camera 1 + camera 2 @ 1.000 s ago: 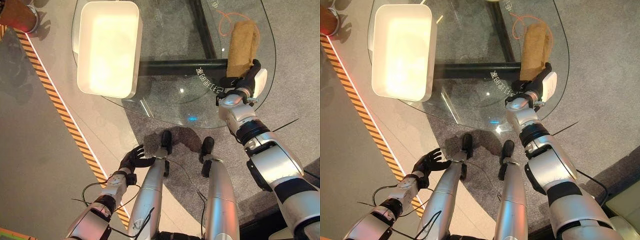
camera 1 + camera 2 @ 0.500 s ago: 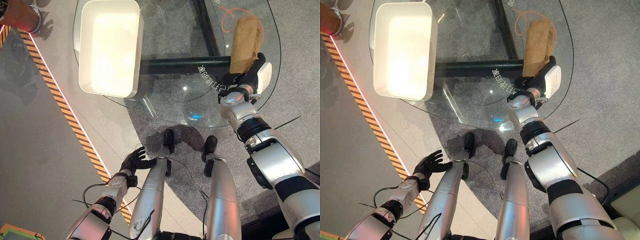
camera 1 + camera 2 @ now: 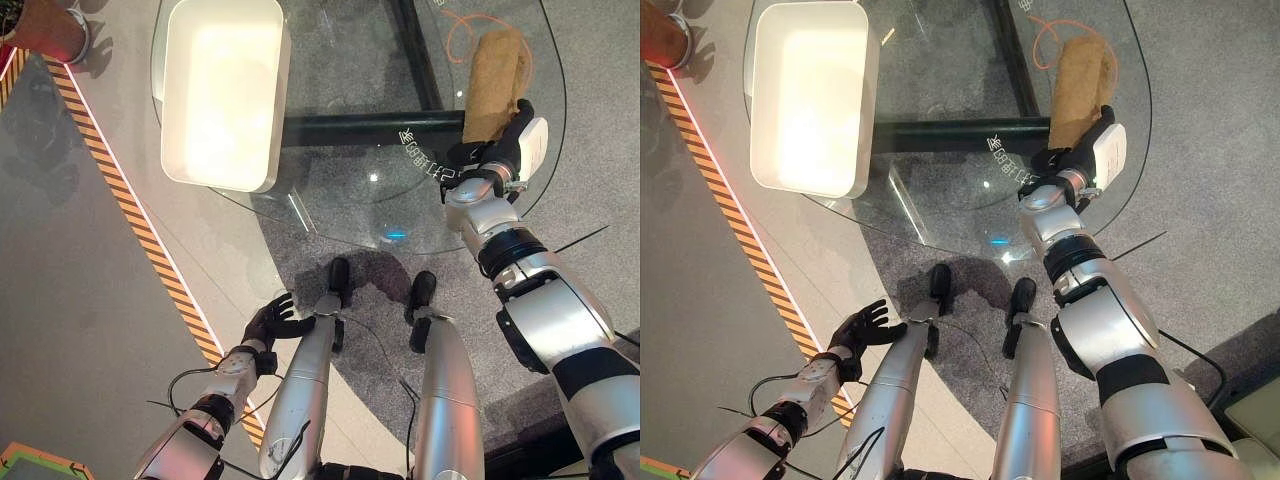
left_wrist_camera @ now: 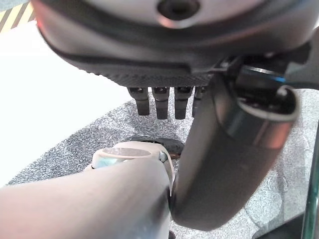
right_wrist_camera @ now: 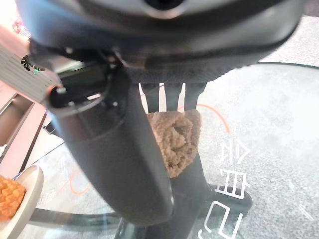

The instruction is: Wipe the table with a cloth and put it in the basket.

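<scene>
Lying on the glass table [image 3: 340, 190], the cloth [image 3: 492, 85] is at the right hand's open fingers.

My right arm is stretched forward, its right hand [image 3: 497, 160] with fingers open at the near end of the cloth [image 3: 491, 85]. My left arm hangs low at my side, the left hand [image 3: 273, 319] relaxed, fingers straight and spread.

Grey carpet [image 3: 600, 120] meets pale floor at a plain edge [image 3: 130, 205].
</scene>
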Motion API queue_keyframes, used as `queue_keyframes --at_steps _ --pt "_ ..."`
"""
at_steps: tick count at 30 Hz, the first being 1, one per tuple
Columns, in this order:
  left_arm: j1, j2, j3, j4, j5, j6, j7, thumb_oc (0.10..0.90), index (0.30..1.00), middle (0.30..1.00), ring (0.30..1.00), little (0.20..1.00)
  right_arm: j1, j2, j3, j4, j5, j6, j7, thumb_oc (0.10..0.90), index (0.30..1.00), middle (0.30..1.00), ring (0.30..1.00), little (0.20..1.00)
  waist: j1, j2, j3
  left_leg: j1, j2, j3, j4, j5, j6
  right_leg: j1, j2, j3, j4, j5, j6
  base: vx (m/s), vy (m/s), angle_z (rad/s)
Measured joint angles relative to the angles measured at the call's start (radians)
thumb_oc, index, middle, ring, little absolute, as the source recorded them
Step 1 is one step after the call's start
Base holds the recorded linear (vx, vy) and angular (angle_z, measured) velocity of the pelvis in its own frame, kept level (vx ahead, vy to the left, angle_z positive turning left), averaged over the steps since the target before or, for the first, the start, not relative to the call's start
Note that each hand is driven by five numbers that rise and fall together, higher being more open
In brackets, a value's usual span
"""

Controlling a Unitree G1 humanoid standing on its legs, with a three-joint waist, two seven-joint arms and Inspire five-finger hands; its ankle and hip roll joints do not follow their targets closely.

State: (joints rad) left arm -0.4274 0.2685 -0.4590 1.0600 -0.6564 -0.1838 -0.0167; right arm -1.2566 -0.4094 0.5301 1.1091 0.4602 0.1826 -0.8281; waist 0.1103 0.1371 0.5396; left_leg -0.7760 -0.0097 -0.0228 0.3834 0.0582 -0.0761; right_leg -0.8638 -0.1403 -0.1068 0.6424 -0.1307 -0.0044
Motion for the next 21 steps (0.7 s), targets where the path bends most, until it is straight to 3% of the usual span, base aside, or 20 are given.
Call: queue_keyframes --at_steps 2,10,21 --pt "0.000 -0.001 -0.001 0.000 0.000 0.000 0.000 0.800 0.900 0.900 0.900 0.900 -0.004 -0.008 0.002 0.006 0.000 0.007 0.004 0.100 0.300 0.300 0.300 0.200 0.001 0.000 0.000 -0.001 0.000 -0.001 0.000 0.008 0.000 0.000 -0.001 0.000 0.000 0.007 -0.002 -0.07 0.008 0.01" --pt "0.002 -0.008 0.002 -0.001 0.000 0.000 -0.001 0.800 0.900 0.900 0.900 0.900 -0.028 -0.058 0.001 0.045 -0.002 0.032 0.068 0.100 0.300 0.300 0.300 0.200 0.005 0.005 -0.003 -0.005 0.001 -0.003 -0.004 0.003 0.001 -0.006 0.000 0.003 0.001 0.002 -0.002 0.02 -0.003 0.00" --pt "-0.001 -0.015 -0.003 -0.001 -0.013 0.002 -0.003 0.800 0.900 0.900 0.900 0.900 -0.036 -0.061 0.002 0.053 -0.027 0.048 0.090 0.100 0.300 0.300 0.300 0.200 0.005 0.008 -0.005 -0.011 0.002 -0.013 -0.003 0.016 -0.002 -0.006 0.001 -0.015 0.000 0.015 -0.011 0.00 -0.006 0.01"
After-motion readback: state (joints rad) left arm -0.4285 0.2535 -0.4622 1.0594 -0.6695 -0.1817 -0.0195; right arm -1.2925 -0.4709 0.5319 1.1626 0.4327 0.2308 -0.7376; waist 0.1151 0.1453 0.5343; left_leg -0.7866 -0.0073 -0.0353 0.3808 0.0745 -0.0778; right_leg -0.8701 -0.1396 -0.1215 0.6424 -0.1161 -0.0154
